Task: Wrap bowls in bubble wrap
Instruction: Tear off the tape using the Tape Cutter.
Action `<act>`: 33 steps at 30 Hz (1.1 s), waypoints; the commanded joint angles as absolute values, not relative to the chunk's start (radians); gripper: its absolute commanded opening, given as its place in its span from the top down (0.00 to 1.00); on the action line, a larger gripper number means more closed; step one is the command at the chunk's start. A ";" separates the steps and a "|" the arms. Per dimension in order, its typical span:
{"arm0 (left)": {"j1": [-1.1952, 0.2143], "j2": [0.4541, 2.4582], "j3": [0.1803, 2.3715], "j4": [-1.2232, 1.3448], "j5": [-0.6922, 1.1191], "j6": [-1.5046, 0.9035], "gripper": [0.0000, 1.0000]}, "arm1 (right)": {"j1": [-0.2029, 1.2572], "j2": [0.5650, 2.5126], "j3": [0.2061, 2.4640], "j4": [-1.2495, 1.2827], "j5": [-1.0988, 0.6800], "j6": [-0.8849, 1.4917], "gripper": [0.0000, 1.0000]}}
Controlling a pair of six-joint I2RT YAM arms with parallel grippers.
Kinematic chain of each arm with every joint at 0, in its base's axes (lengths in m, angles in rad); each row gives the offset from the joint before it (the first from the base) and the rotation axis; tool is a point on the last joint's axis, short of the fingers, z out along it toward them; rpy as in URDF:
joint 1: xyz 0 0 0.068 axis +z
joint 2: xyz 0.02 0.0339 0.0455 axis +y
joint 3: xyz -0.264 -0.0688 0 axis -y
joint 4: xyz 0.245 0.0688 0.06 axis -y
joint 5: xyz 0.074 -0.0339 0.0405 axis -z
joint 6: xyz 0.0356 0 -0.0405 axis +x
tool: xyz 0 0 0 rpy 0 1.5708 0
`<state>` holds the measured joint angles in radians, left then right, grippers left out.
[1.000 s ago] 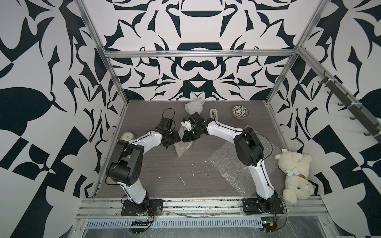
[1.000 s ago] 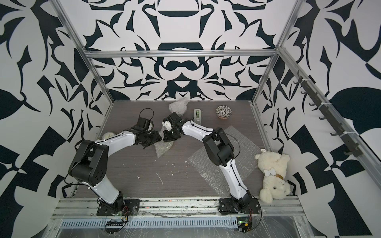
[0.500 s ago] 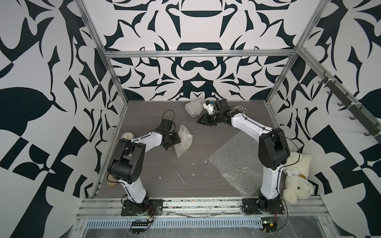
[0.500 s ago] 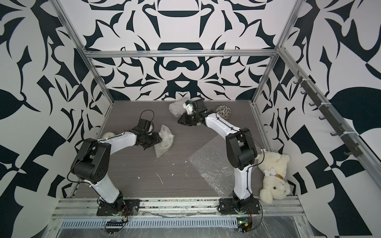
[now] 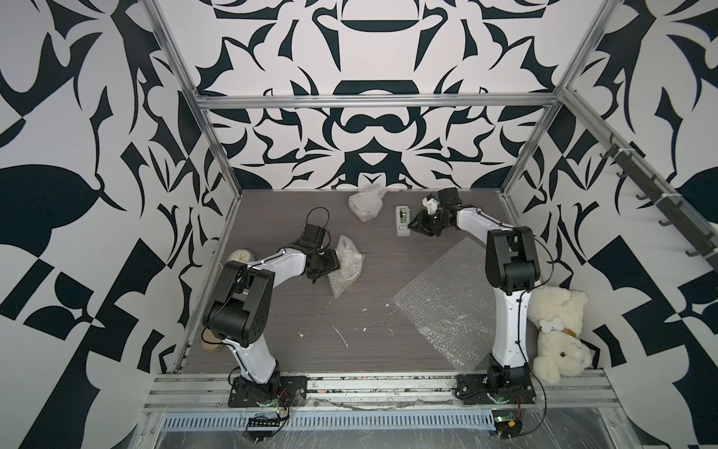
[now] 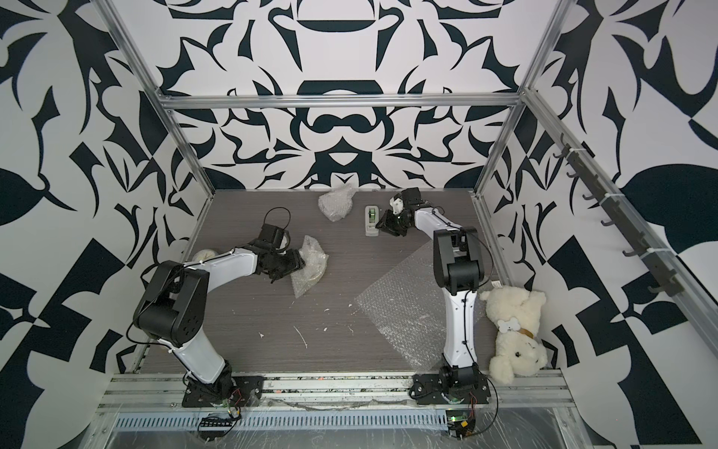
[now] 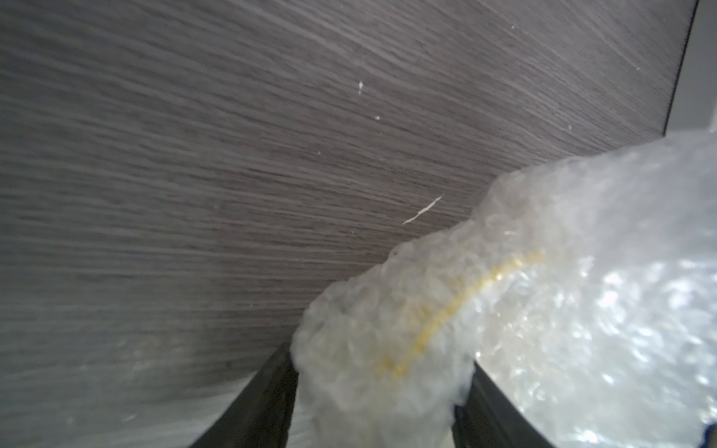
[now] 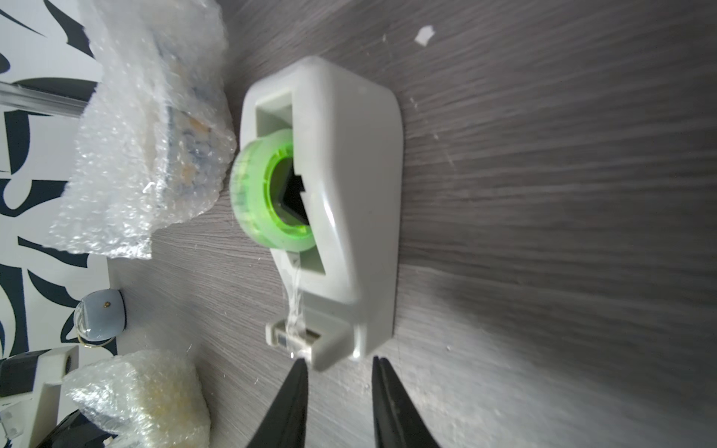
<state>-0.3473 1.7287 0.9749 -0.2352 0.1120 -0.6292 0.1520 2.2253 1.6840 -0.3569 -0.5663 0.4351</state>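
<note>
Two wrapped bowls showed in both top views: a first bundle (image 5: 348, 263) (image 6: 311, 265) pinched by the left gripper (image 5: 333, 268) on the middle-left of the table (image 5: 272, 330), and a second bundle (image 5: 365, 202) (image 6: 335, 203) lying free near the back wall. From above, neither wrap let its bowl be read. The left wrist view did: the black fingers (image 7: 260, 411) were clamped on either side of the first bundle (image 7: 504, 310), and a yellow rim line shone through the film. The right wrist view showed blue and tan specks through the second bundle (image 8: 147, 135), just beside the tape dispenser (image 8: 349, 174). There the right gripper (image 8: 338, 372) had its jaws apart with nothing between them, tips at the dispenser's cutter end. One tip perhaps touched the loose tape, but blur hid that. In a top view that gripper (image 5: 421, 227) sat beside the dispenser (image 5: 403, 220), its gap hard to read. One flat sheet of bubble wrap (image 5: 447, 303) lay spread on the table's right side, touched by neither gripper
</note>
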 commanded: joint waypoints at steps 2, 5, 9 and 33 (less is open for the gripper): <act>-0.348 1.754 0.977 -0.274 0.096 -0.627 0.37 | 0.158 2.210 1.736 -0.357 -0.607 0.403 0.68; -0.347 1.760 0.983 -0.278 0.097 -0.627 0.37 | 0.157 2.215 1.732 -0.333 -0.612 0.403 0.68; -0.348 1.761 0.985 -0.278 0.097 -0.629 0.37 | 0.158 2.209 1.722 -0.305 -0.609 0.399 0.68; -0.348 1.779 0.993 -0.281 0.095 -0.631 0.37 | 0.157 2.335 1.822 -0.333 -0.735 0.414 0.68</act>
